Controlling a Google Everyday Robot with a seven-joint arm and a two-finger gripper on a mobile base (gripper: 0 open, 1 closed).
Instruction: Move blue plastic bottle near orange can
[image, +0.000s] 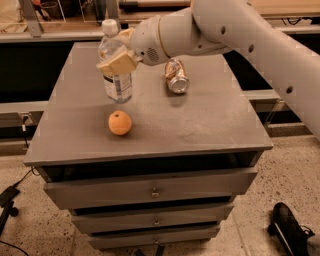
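Observation:
The blue plastic bottle (116, 65) stands upright on the left part of the grey cabinet top (210, 120), white cap up. My gripper (119, 56) reaches in from the right and its tan fingers (118, 64) sit around the bottle's middle, shut on it. The orange can (176, 76) lies on its side to the right of the bottle, silver end toward the camera, about a hand's width from it.
A round orange fruit (120, 123) lies on the top in front of the bottle. The cabinet has several drawers (155, 191) below. My white arm (260, 45) crosses the upper right. A dark shoe (287, 227) is on the floor at right.

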